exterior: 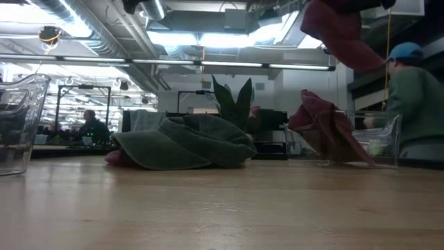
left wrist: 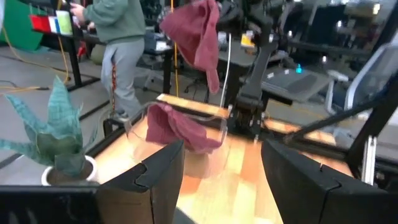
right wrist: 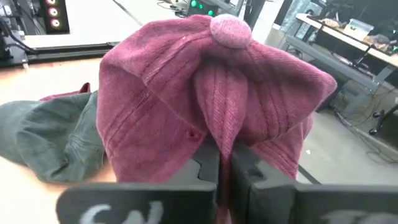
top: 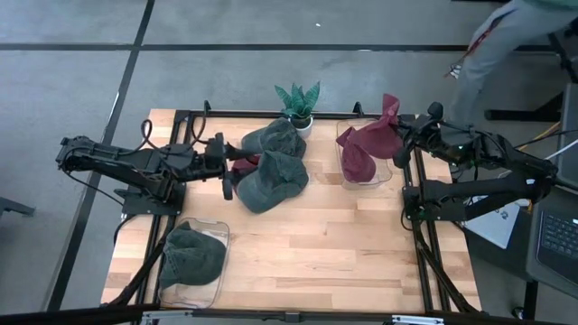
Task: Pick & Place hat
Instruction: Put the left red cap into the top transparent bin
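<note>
High view shows the right arm reaching in from the right edge of the frame, bent at the elbow, its wrist stretched toward the upper middle. The right gripper [top: 404, 133] is pinched tight on a red cap [top: 386, 121], which hangs from the fingers above a clear bin [top: 386, 174] in the upper right part of the table [top: 316, 253]. In the right wrist view the two fingers are pressed together on a fold of that cap's cloth, the crown button facing the camera. A second red cap [top: 357, 161] lies inside the bin, below the held one; the low view shows the held cap at the top right of the frame, clear of the bin.

The left arm lies stretched level from the left edge toward the middle. The left gripper [top: 226, 168] has its fingers partly open, holding nothing, just beside a heap of green caps [top: 271, 167] at the upper middle. A potted plant [top: 299, 104] stands behind the heap. Another green cap [top: 193, 255] sits in a clear tray [top: 194, 293] at the lower left.

A person [top: 510, 41] stands at the upper right corner.
</note>
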Robot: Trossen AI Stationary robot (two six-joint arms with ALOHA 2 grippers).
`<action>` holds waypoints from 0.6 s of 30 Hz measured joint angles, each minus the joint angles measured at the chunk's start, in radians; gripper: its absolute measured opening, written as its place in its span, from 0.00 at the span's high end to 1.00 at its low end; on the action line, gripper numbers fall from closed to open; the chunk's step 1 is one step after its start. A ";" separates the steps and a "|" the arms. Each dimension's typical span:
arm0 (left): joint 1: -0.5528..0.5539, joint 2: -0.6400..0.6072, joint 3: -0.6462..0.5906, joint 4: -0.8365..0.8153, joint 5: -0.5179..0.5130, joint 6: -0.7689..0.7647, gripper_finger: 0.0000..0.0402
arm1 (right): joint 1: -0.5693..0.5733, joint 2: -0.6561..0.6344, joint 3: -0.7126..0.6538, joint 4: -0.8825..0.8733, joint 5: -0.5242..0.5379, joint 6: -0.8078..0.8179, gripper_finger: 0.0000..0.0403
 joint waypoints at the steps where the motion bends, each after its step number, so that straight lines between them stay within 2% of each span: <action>1: 0.000 0.000 0.000 0.003 -0.006 0.000 0.48 | 0.000 0.000 0.000 0.000 0.000 -0.010 0.98; 8: -0.001 0.000 0.000 0.012 0.023 0.060 0.48 | 0.000 0.000 0.000 0.001 -0.024 -0.024 0.98; 14: -0.001 0.000 0.000 0.011 0.049 0.077 0.48 | -0.030 0.010 0.000 0.001 -0.004 -0.077 0.98; 18: -0.001 0.000 0.000 0.010 0.049 0.112 0.48 | -0.068 0.027 -0.004 -0.007 -0.081 -0.092 0.98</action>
